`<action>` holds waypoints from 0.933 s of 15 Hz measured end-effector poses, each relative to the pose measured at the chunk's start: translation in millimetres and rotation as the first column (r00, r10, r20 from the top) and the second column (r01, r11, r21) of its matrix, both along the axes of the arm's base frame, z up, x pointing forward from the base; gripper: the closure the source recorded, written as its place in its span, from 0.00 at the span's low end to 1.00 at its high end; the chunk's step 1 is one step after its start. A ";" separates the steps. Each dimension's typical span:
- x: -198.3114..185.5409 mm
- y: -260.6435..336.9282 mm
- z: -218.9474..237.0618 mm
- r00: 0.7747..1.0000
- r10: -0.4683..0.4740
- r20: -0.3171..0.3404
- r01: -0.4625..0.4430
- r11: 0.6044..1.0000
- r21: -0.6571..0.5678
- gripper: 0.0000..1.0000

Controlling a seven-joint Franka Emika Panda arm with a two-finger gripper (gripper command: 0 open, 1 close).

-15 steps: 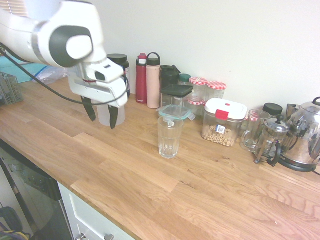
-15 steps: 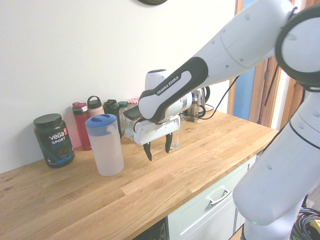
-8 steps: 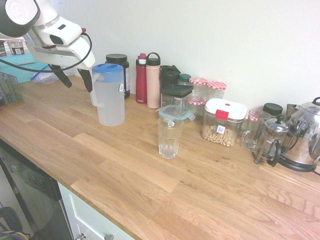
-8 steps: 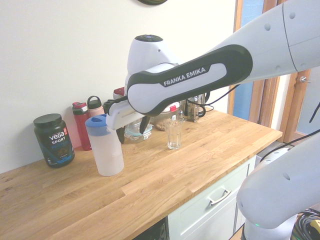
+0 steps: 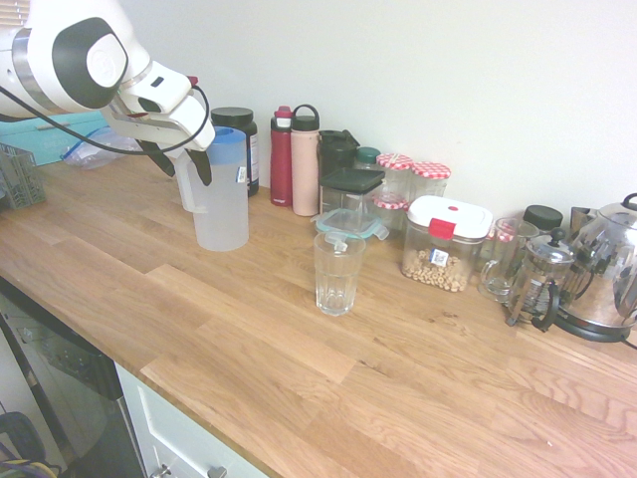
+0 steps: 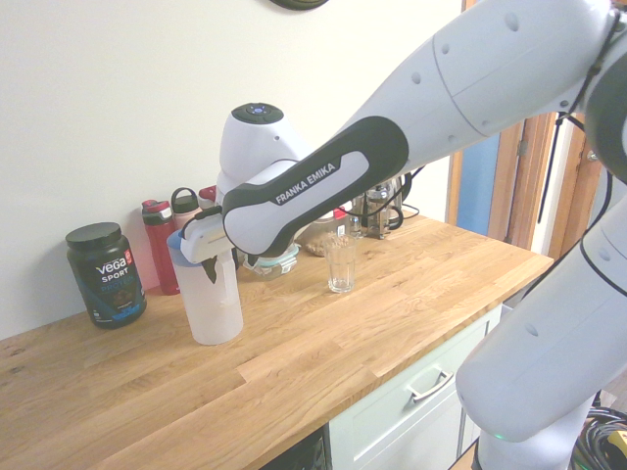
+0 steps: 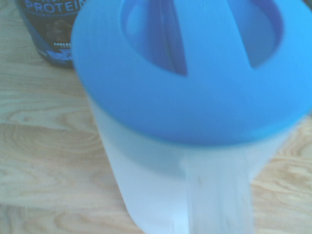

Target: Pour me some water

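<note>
Now my end effector (image 5: 181, 165), jaws spread and empty, has swung from mid-table to the pitcher (image 5: 221, 194) handle. Water: not discernible; presumably inside. Glass (image 5: 337, 273) waits well apart. Grasp comes next, I judge.

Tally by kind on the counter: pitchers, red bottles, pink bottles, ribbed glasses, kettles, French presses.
Pitcher: 1
Red bottle: 1
Pink bottle: 1
Ribbed glass: 1
Kettle: 1
French press: 1
Total: 6
</note>
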State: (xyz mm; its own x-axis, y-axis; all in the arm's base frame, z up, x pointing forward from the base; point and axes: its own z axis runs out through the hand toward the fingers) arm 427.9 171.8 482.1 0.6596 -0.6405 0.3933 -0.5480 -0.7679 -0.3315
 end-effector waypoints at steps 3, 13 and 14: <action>7.7 6.0 7.1 1.000 0.001 0.015 -0.001 1.000 0.001 1.00; 18.7 15.9 1.2 1.000 -0.012 0.006 0.012 1.000 0.003 1.00; 18.4 16.7 1.1 1.000 -0.013 0.007 0.013 1.000 0.004 1.00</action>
